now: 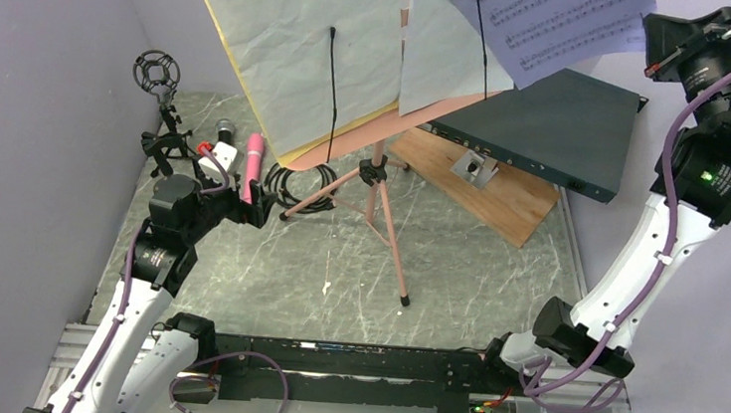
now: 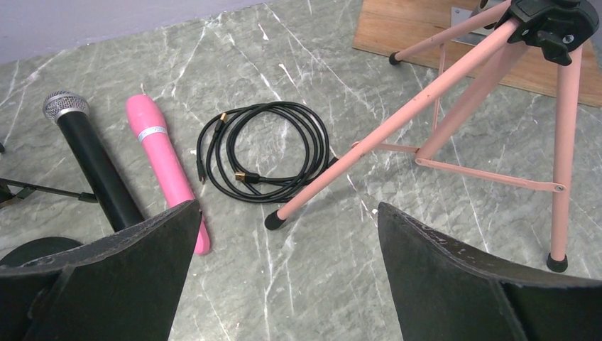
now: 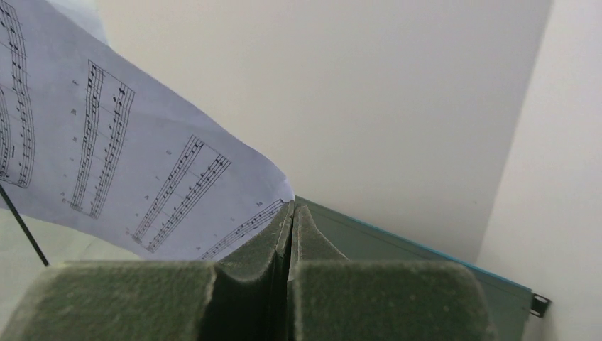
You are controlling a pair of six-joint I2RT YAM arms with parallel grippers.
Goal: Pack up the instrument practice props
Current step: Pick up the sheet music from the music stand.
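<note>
Right wrist: right fingers (image 3: 234, 284) pinched shut on corner of white sheet-music page (image 3: 142, 156) | left fingers (image 2: 106, 277) wide apart, empty | risk: a tug tears page or tips pink tripod music stand (image 1: 393, 244)

The music desk (image 1: 409, 120) is cut off above.

Left arm (image 1: 122, 315): rises from near-left base, elbow bent, wrist low and reaching forward.
Left gripper (image 2: 287, 213): jaws spread wide, nothing between them, pitched downward.
Right arm (image 1: 652, 247): extended high along the right side, wrist raised.
Right gripper (image 3: 292, 209): jaws pressed together, pinching corner of sheet-music page (image 3: 142, 142).
</note>
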